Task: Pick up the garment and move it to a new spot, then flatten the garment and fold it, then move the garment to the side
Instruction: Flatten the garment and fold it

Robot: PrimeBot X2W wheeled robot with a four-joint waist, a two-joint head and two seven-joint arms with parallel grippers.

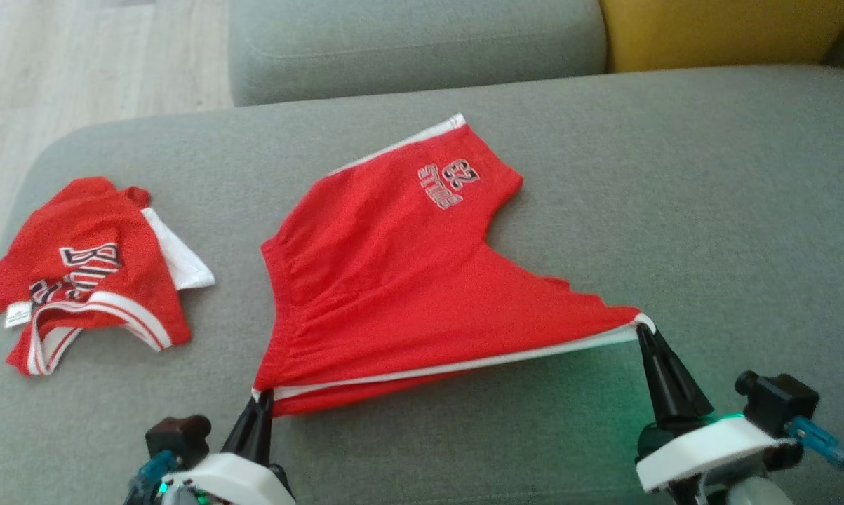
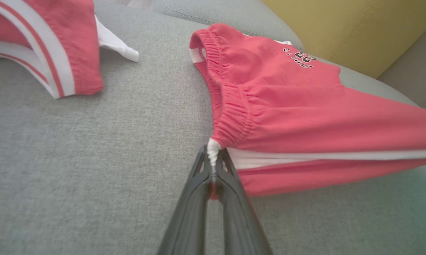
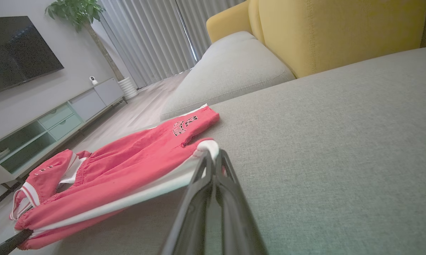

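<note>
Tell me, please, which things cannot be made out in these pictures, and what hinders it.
- Print on the red shorts: head view, too small and blurred to read.
- Second red garment: crumpled, lettering partly folded away; left wrist view cuts it at the top-left corner.
- Shorts' lower layer: mostly hidden under the top layer.
- Left gripper base: cut off by the head view's bottom edge.

I'm over a grey sofa seat [image 1: 709, 210] — yellow cushion [image 3: 340, 32] behind it. Pale wood floor [image 1: 78, 63] on my left. Beyond that — wall television [image 3: 18, 53], low cabinet [image 3: 92, 99], pleated curtains [image 3: 145, 39], leafy plant [image 3: 74, 10].
</note>
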